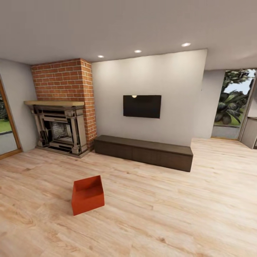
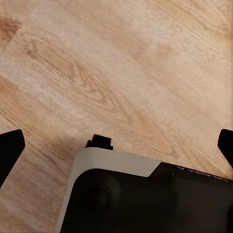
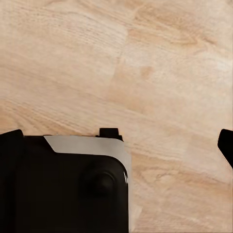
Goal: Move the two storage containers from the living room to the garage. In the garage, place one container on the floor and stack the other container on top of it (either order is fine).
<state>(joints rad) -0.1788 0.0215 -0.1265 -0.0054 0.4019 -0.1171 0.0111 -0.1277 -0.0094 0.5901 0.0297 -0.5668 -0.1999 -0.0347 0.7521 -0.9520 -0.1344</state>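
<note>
One orange-red storage container [image 1: 87,195] stands on the light wood-plank floor [image 1: 171,214] of the living room, ahead of me and a little to the left, its open top facing up. My left gripper [image 2: 116,150] hangs open over the planks above my base, its dark fingertips [image 2: 10,148] spread to the view's edges with nothing between them. My right gripper [image 3: 119,148] is open in the same way, with one fingertip [image 3: 226,145] at the view's edge and nothing held.
A red-brick fireplace [image 1: 64,110] stands at the back left. A long low dark cabinet [image 1: 142,151] runs along the white wall under a wall-mounted screen [image 1: 142,106]. Glass doors [image 1: 233,103] open at the far right. My own base [image 2: 145,199] shows under both wrists.
</note>
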